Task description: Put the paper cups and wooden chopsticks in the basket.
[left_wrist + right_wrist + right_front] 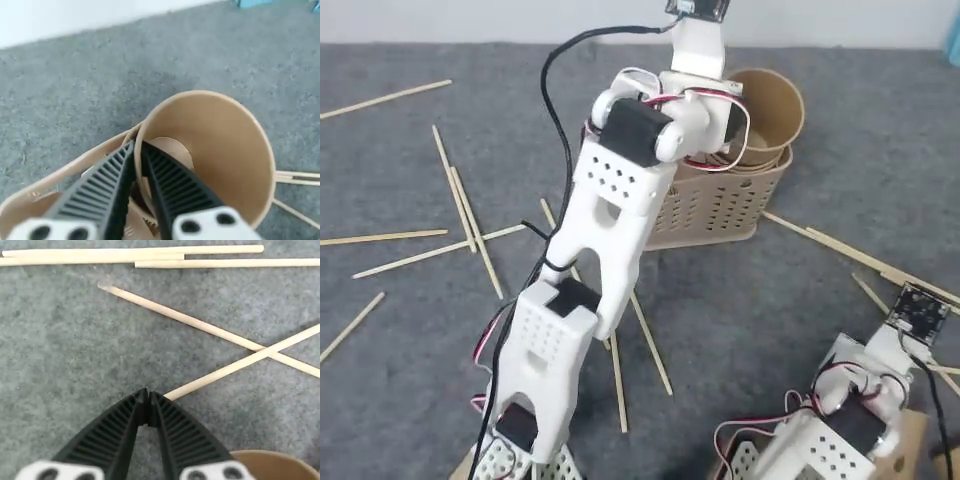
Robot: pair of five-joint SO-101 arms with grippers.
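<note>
The grey carpet (400, 390) is serving as the work surface, with open room on every side of the basket. The left arm (610, 210) is stretching from the near edge to the basket (720, 205), which is sitting toward the far side of the carpet. A paper cup (775, 110) is leaning in the basket's far corner, tilted, with its mouth rising above the basket's rim. The right arm (850, 420) is sitting low at the near right corner.

Loose chopsticks are lying flat on both sides: a scatter on the left (465, 215), and a group on the right (850, 255), which the right arm is nearer.

The left gripper (137, 147) is pinching the cup's wall at the rim, jaws nearly together, one inside and one outside. The cup is already over the basket, so letting go looks like the next step. Because it is leaning toward the far rim, it could tip out that way.

The right gripper (147, 400) is pressed together and holding nothing, hovering over the carpet. One chopstick (240, 365) is ending just beside its tips, its long axis running obliquely away and crossing a second stick (200, 325).
</note>
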